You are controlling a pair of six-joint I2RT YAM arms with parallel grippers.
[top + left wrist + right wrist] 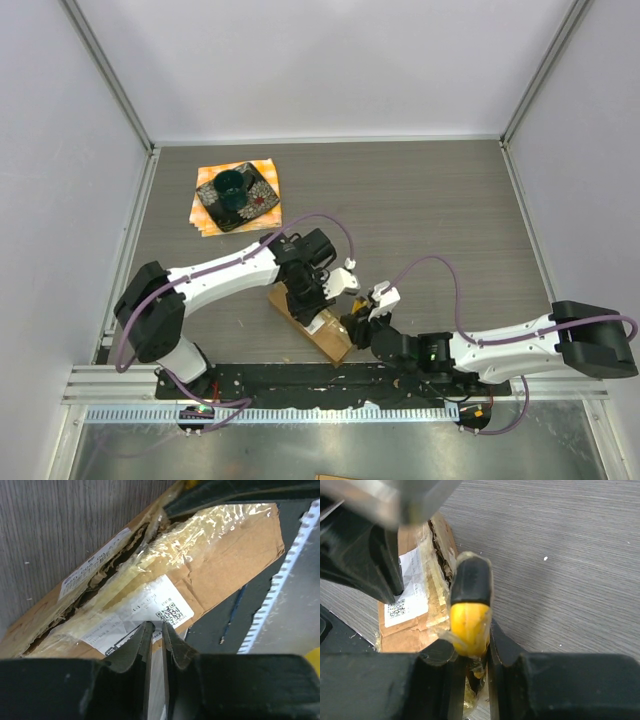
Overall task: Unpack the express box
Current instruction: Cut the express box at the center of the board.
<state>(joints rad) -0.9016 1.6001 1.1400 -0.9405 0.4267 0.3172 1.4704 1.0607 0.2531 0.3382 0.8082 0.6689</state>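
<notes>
The express box (333,345) is a brown cardboard parcel lying at an angle near the table's front edge. Its top seam (115,555) is torn open under shiny tape, and a white label (150,605) sits on its side. My left gripper (322,290) is over the box with its fingertips (145,630) on the label. Its jaws stand almost together with nothing visible between them. My right gripper (470,640) is shut on a yellow and black tool (470,605) wrapped in tape. The tool's black end sticks up clear of the torn seam of the box (415,625).
A dark dish on an orange cloth (236,195) sits at the back left. The black base plate (225,625) and a white toothed strip (280,580) run along the near edge beside the box. Grey walls enclose the table.
</notes>
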